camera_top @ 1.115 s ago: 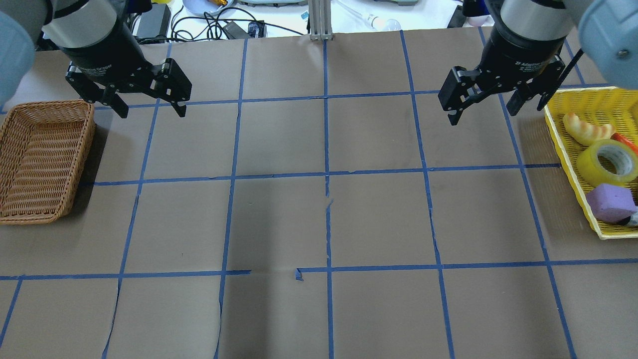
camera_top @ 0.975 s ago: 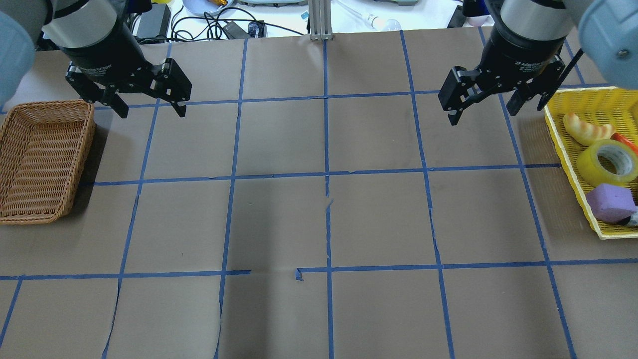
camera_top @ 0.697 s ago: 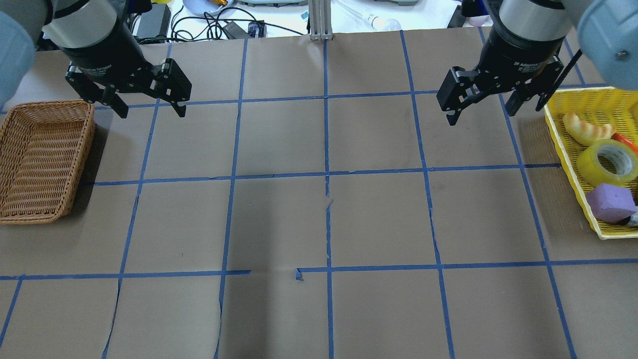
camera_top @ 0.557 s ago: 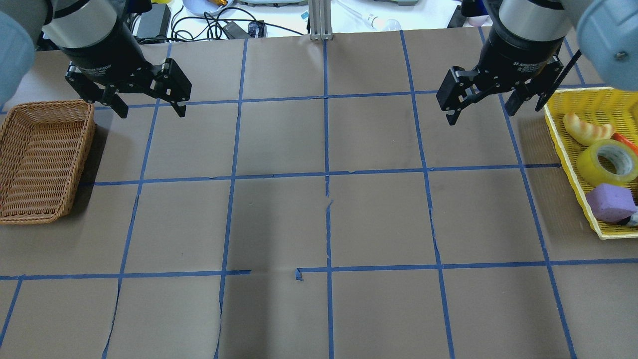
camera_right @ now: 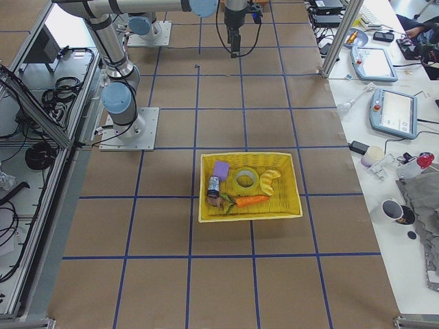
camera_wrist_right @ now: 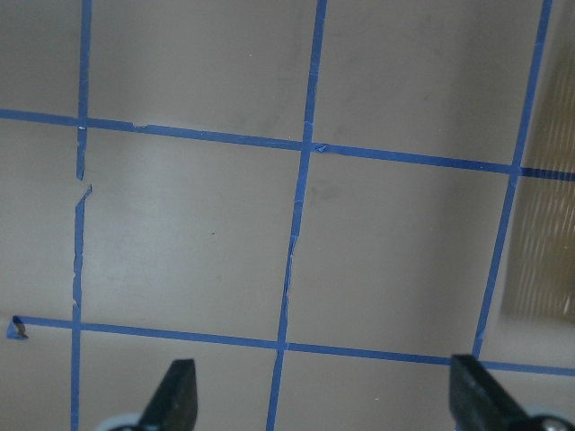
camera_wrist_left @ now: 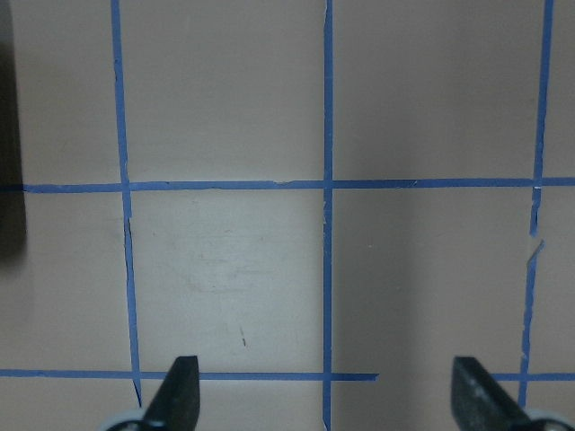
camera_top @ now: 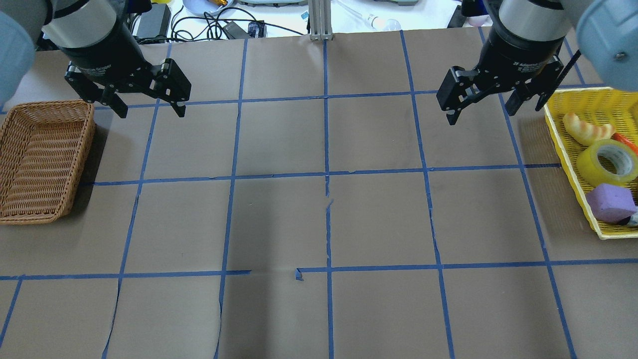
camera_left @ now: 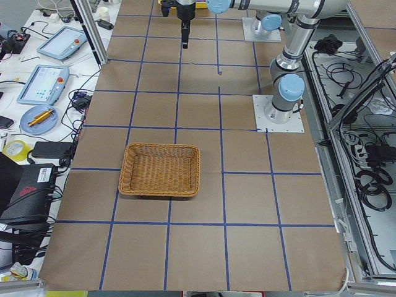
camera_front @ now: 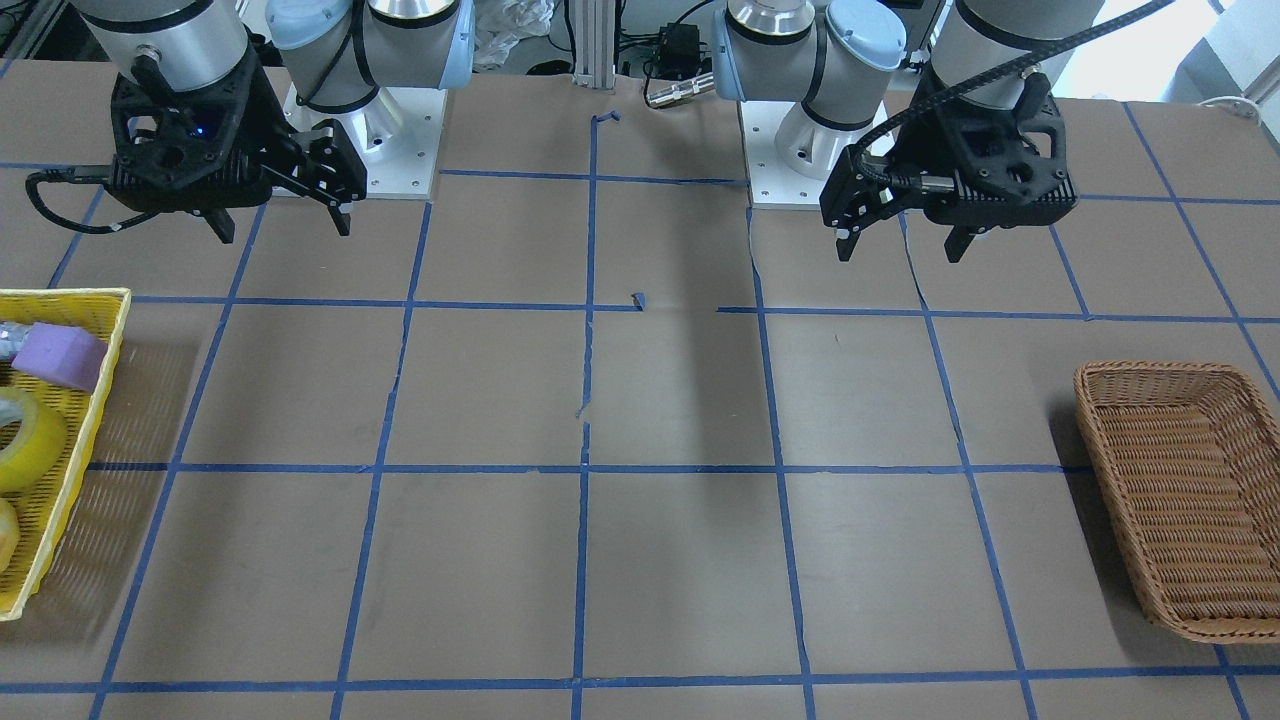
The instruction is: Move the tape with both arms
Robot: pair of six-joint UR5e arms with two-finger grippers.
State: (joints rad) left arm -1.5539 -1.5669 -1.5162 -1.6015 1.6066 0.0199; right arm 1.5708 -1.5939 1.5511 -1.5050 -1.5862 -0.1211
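The yellow tape roll (camera_top: 608,162) with a white core lies in the yellow tray (camera_top: 558,134) at the table's right edge. It also shows in the front view (camera_front: 20,440) and the right side view (camera_right: 245,179). My right gripper (camera_top: 481,114) is open and empty, high above the table, left of the tray and apart from the tape. My left gripper (camera_top: 152,112) is open and empty near the far left. Both wrist views show only open fingertips (camera_wrist_left: 180,395) (camera_wrist_right: 180,395) over bare brown paper and blue grid lines.
A purple sponge block (camera_top: 610,202), a bread-like piece (camera_top: 585,128) and an orange item lie in the tray beside the tape. A wicker basket (camera_top: 84,164) stands at the left edge. Cables and devices lie beyond the far edge.
My right gripper has not moved. The left gripper, the tape and the tray have not moved.
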